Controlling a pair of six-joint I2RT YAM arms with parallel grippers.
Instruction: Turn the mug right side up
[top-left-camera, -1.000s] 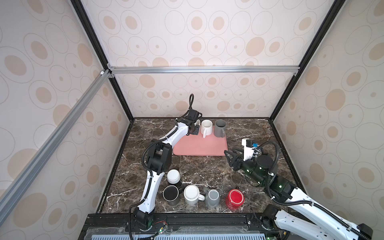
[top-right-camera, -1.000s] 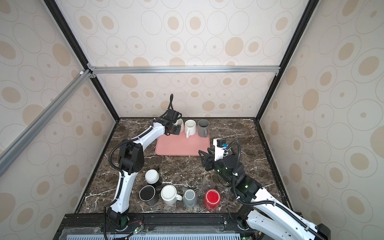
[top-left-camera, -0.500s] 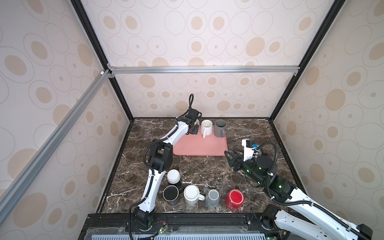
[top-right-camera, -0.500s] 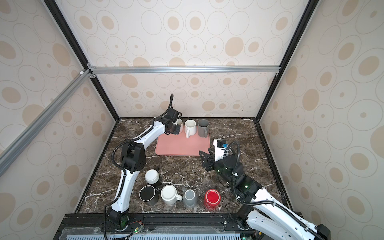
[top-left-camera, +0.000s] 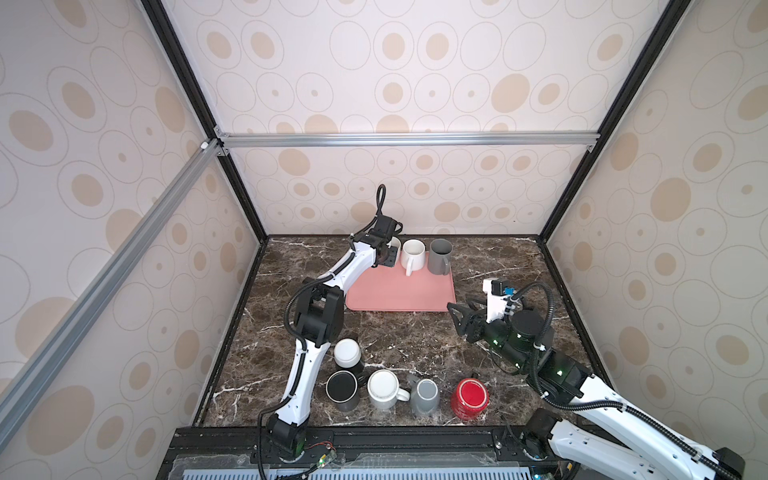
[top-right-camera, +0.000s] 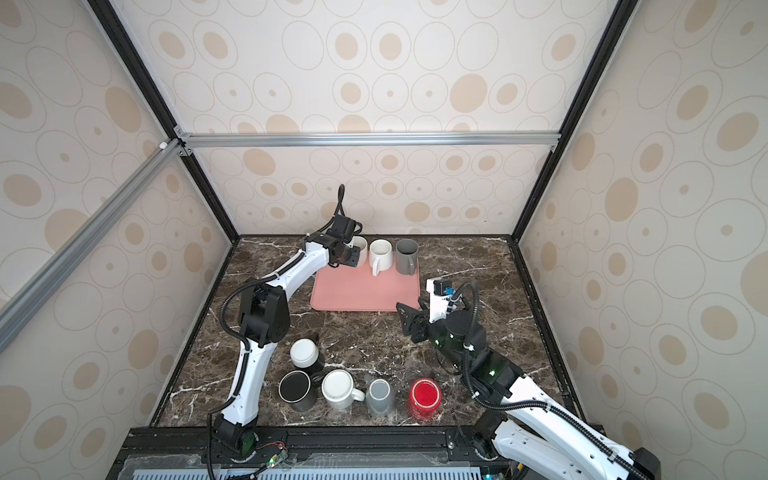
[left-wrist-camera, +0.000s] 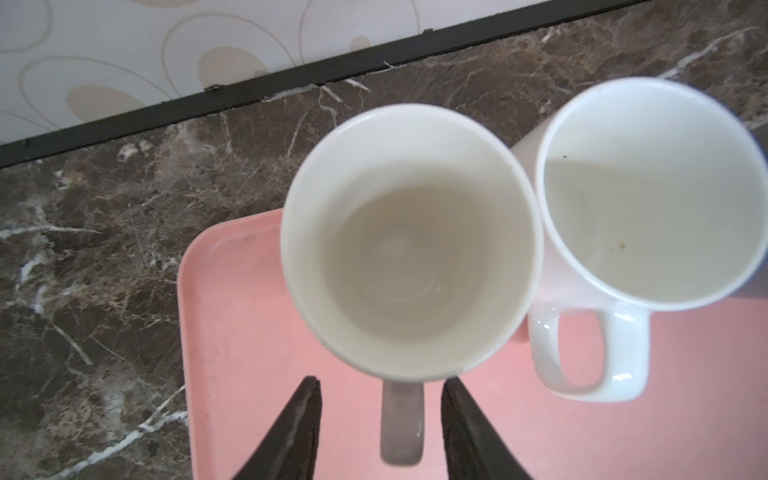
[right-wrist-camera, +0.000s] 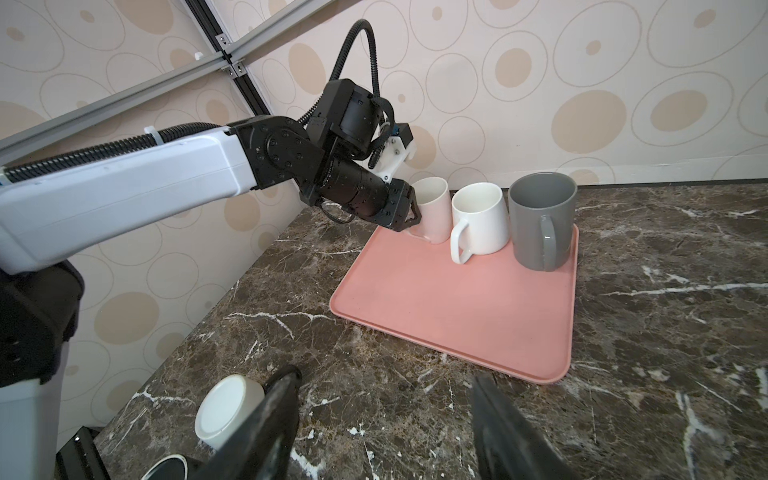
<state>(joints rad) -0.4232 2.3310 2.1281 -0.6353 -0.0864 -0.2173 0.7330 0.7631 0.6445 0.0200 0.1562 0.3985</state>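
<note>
One tray (top-left-camera: 399, 295); mugs (top-left-camera: 413, 251), three upright, maybe five inverted; left pincer (left-wrist-camera: 381, 382), right pincer (right-wrist-camera: 385, 374) released.

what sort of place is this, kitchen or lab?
Likely a lab test cell: aluminium frame and patterned wall panels box in a marble-look tabletop, with left arm and right arm mounted at its front edge.

Left gripper (top-left-camera: 385, 254) covering most of pale mug (top-left-camera: 395, 242) in both top views. In left wrist view, its rim blurring, white mug (left-wrist-camera: 648, 191) running off edge. Right gripper (right-wrist-camera: 384, 386) fingers (right-wrist-camera: 270, 428) masking part of upturned white mug (right-wrist-camera: 226, 405); black mug (right-wrist-camera: 164, 469) getting cropped.
</note>
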